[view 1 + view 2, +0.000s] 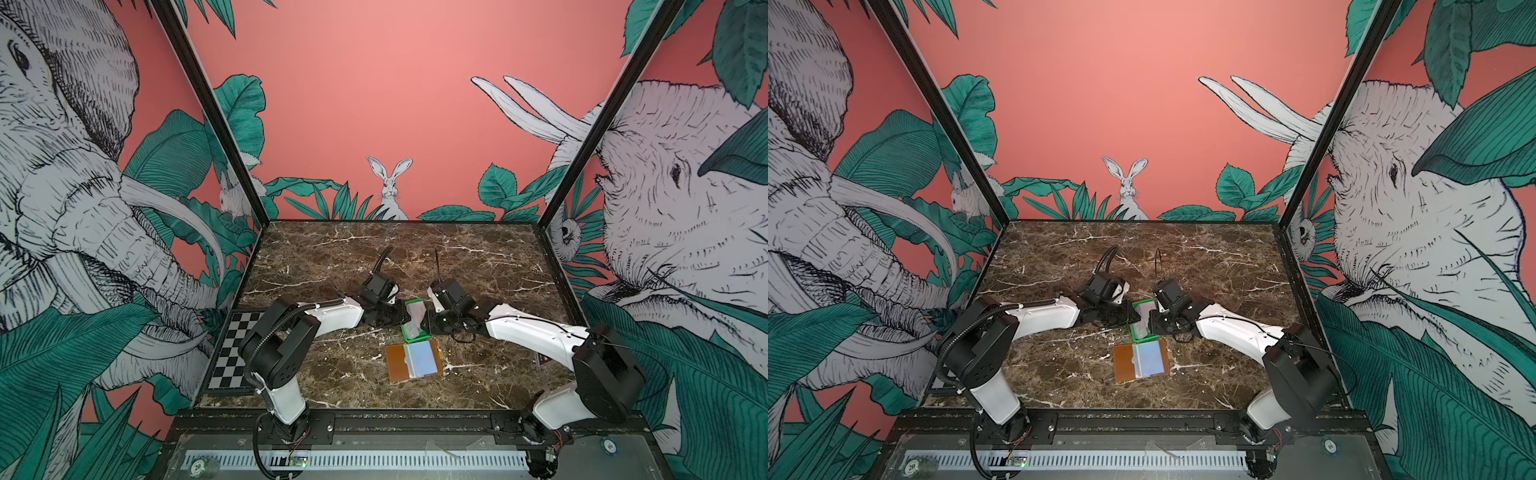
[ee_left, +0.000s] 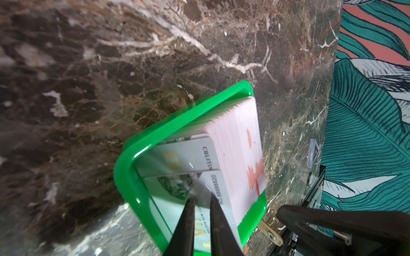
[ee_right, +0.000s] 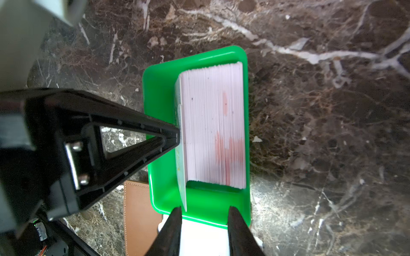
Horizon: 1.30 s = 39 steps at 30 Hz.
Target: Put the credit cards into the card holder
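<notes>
The credit cards [image 3: 213, 124] stand on edge as a thick stack in a bright green tray [image 3: 162, 73], seen between both arms in both top views [image 1: 415, 311]. The front card [image 3: 180, 168] sticks out of the stack toward my right gripper. My left gripper [image 3: 177, 136] is shut, with only a slim gap, and its tips [image 2: 202, 199] rest against that front card's face. My right gripper [image 3: 204, 209] is open at the tray's near rim, the front card's end beside one fingertip. The tan card holder [image 1: 412, 359] lies open, clear sleeves up, just in front of the tray.
A checkerboard [image 1: 235, 349] lies along the left edge of the marble table [image 1: 332, 257]. A small dark item [image 1: 542, 360] lies near the right wall. Printed walls close in the left, right and far sides. The holder's brass snap tab [image 2: 270, 232] pokes out beside the tray.
</notes>
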### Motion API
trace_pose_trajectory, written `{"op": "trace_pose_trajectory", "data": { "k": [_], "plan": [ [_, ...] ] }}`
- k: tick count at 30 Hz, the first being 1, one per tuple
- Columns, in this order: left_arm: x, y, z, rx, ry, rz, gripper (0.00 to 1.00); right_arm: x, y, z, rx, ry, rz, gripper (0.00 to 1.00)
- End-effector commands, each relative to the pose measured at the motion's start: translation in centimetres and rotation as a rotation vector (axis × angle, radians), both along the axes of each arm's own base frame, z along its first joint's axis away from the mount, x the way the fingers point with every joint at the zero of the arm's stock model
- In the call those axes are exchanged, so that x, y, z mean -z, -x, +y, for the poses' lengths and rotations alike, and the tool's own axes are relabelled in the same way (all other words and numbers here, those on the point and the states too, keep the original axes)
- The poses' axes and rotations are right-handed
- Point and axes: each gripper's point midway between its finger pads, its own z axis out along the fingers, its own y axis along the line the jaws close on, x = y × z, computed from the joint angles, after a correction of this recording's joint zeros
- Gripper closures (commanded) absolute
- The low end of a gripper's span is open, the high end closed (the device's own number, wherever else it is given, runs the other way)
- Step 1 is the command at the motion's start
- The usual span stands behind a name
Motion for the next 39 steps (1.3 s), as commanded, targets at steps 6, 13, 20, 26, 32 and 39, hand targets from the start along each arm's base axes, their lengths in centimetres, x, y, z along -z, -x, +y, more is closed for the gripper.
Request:
{"op": "trace_pose_trajectory", "data": {
  "k": [6,13,20,26,32,39],
  "plan": [
    [0.3,0.0,0.2,-0.002,-0.019,0.0,0.83,0.5,0.0,1.9,-0.005,-0.079,0.027,0.77],
    [0.3,-0.1,0.2,-0.003,-0.016,-0.002,0.83,1.2,0.2,2.1,-0.009,-0.07,0.042,0.8],
    [0.2,-0.1,0.1,-0.004,-0.013,-0.007,0.83,1.9,0.4,2.2,-0.01,-0.053,0.049,0.82],
    [0.1,-0.2,0.0,-0.004,-0.008,-0.007,0.83,2.1,0.5,2.6,-0.014,-0.054,0.052,0.86],
    [-0.2,-0.2,0.0,-0.006,-0.005,-0.011,0.83,2.0,0.6,2.9,-0.018,-0.056,0.046,0.88],
    [-1.0,-0.2,-0.1,-0.004,0.011,-0.023,0.83,1.9,0.6,2.6,-0.012,-0.041,0.039,0.96]
  ]
}}
